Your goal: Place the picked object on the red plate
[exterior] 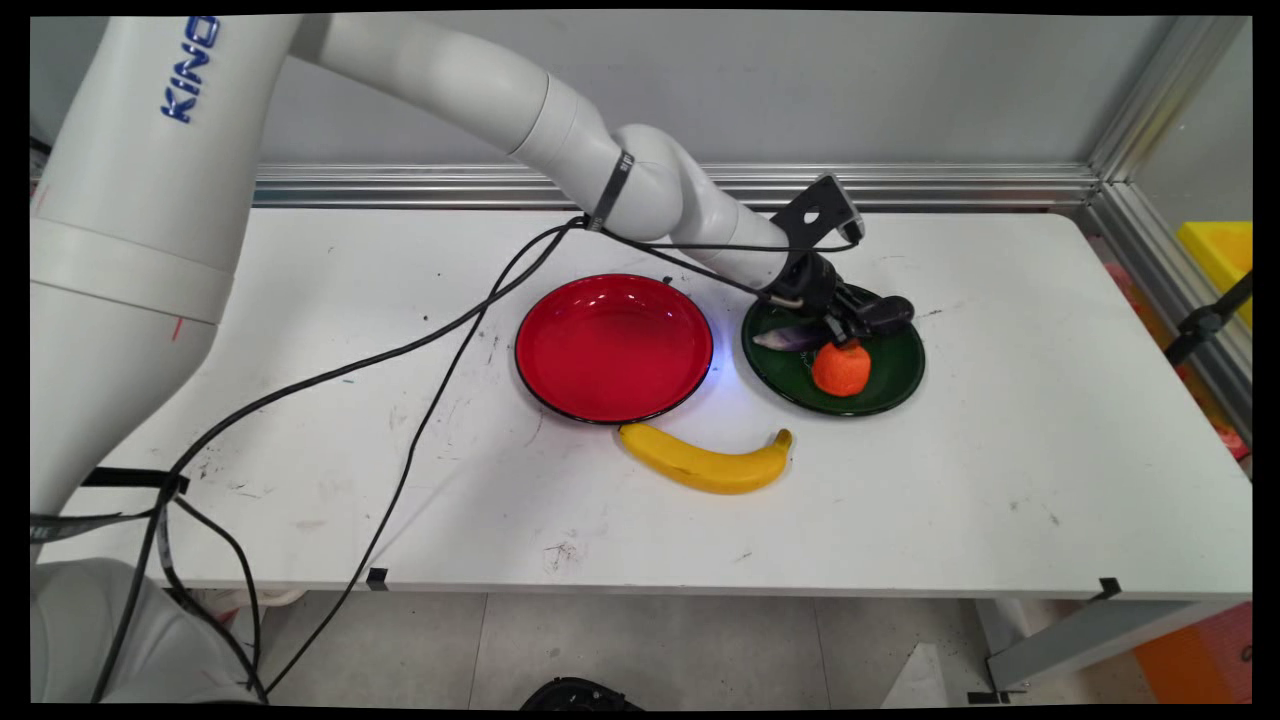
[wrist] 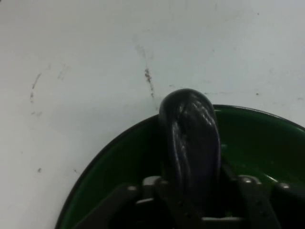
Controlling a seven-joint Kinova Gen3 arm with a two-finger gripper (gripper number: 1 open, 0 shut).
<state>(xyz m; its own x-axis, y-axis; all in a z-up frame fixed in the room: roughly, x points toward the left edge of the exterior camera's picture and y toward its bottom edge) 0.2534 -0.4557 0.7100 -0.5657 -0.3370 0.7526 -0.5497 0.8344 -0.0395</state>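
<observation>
White bench [exterior: 1000,450], grey wall behind. Fingers [exterior: 868,318] clamped around dark eggplant [wrist: 190,138] over green plate [exterior: 895,385]; orange [exterior: 841,368] on same plate. Red plate [exterior: 613,345] just beside, banana [exterior: 705,462] near.

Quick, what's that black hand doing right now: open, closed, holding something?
Hand: closed on the dark purple eggplant, over the green plate.

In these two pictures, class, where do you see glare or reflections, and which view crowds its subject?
Main view: the red plate shows soft sheen across its bowl, and the green plate glints faintly by the orange fruit. Hand view: the dark eggplant sits so near the lens that it fills the centre, with pale highlights on its skin; the claw closes on it at the bottom edge.
</observation>
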